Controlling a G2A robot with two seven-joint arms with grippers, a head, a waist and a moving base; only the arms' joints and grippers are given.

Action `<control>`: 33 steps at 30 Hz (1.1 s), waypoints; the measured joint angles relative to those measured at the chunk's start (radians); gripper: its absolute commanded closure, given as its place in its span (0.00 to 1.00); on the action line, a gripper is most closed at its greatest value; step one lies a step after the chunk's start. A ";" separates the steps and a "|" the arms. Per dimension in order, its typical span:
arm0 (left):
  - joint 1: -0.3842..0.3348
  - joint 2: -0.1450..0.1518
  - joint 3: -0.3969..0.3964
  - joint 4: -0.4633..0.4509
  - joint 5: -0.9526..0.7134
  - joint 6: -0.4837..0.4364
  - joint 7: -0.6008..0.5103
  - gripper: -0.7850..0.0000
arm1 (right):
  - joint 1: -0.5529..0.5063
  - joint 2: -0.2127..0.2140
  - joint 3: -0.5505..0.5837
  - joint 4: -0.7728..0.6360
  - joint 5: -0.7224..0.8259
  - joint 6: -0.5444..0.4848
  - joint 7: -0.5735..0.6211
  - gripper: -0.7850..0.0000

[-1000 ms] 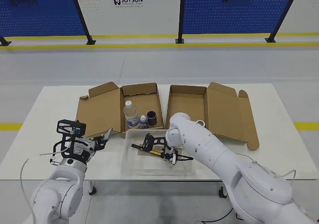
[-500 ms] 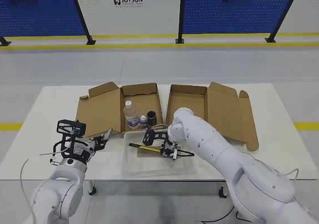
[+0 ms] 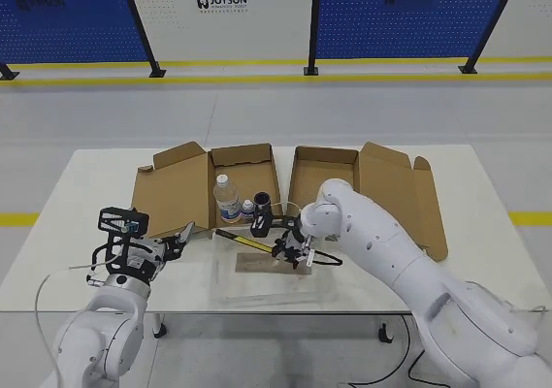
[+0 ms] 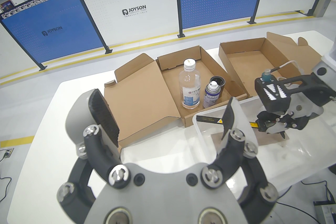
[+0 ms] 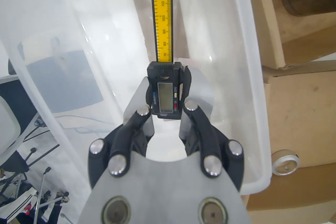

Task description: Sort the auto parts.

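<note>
Digital caliper [image 5: 164, 93], with its yellow-scaled beam, was up over the clear plastic bin [image 3: 220, 272], which sat at the middle of the worktop's near edge. The jaws of the right arm [image 3: 373, 242] pinched it by the black display body. The beam pointed mostly left across the bin, towards its far-left corner. The left cardboard box [image 3: 246, 160], nearer the far edge, held a clear bottle [image 3: 225, 194], a spray can [image 3: 247, 208] and a black cylinder [image 3: 262, 202], all upright. The right cardboard box [image 3: 324, 179] stood just beside it. The jaws of the left arm [image 3: 120, 291] were spread wide and gripped nothing, near the worktop's near-left corner.

The step in hand looked like the carry: the caliper had been picked out of the bin and not yet placed. Which box it belonged in could not be told (the left one already held containers, not tools). The next move would call for lifting the long beam clear of a box wall, keeping it off the bottle and can. The body would then go down flat before the jaws parted.
</note>
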 measured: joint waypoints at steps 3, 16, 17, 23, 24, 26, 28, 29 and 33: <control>0.000 0.000 0.000 0.000 0.000 0.000 0.000 0.00 | -0.039 0.052 0.065 -0.101 0.007 0.005 0.026 1.00; 0.000 0.000 0.000 0.000 0.000 0.000 0.000 0.00 | -0.339 0.260 0.424 -0.560 0.165 0.024 0.092 1.00; 0.000 0.000 0.000 0.000 0.000 0.000 0.000 0.00 | -0.360 0.269 0.449 -0.570 0.197 0.019 0.087 1.00; 0.000 0.000 0.000 0.000 0.000 0.000 0.000 0.00 | -0.420 0.294 0.515 -0.578 0.309 0.006 0.055 1.00; 0.000 0.000 0.000 0.000 0.000 0.000 0.000 0.00 | -0.424 0.296 0.518 -0.576 0.317 0.005 0.051 1.00; 0.000 0.000 0.000 0.000 0.000 0.000 0.000 0.00 | -0.427 0.299 0.521 -0.576 0.320 0.005 0.043 1.00; 0.000 0.000 0.000 0.000 0.000 0.000 0.000 0.00 | -0.428 0.302 0.522 -0.580 0.306 0.010 0.031 1.00; 0.000 0.000 0.000 0.000 0.000 0.000 0.000 0.00 | -0.429 0.303 0.524 -0.583 0.297 0.017 0.018 1.00; 0.000 0.000 0.000 0.000 0.000 0.000 0.000 0.00 | -0.422 0.308 0.537 -0.592 0.260 0.057 -0.021 1.00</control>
